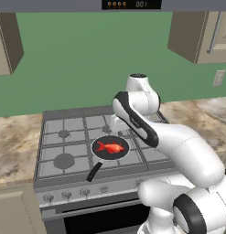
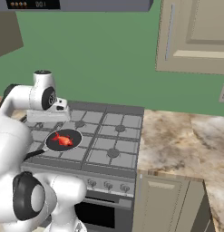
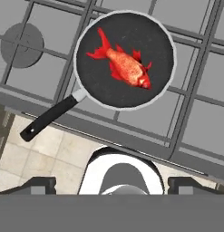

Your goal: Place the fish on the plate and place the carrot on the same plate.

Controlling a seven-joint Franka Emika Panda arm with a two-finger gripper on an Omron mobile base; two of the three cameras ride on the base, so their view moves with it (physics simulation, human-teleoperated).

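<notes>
The fish [image 3: 127,68], bright red-orange with a forked tail, lies in a black frying pan [image 3: 152,41] on the stove's front middle burner. It is seen too in the left base view [image 1: 110,147] and the right base view [image 2: 63,139]. My gripper [image 3: 113,185] hangs above the pan, over its near edge, open and holding nothing. Its fingertips [image 3: 38,183] stand wide apart. From the right base the hand [image 2: 46,115] is a little behind and above the pan [image 2: 76,137]. The plate and the carrot are out of view.
The pan's black handle [image 3: 50,118] points toward the stove's front edge. The grey gas stove [image 2: 114,136] has marbled counter on its right [image 2: 181,140] and left [image 1: 13,141]. Wall cabinets [image 2: 195,36] hang above. The arm's elbow [image 1: 178,141] covers the stove's right side.
</notes>
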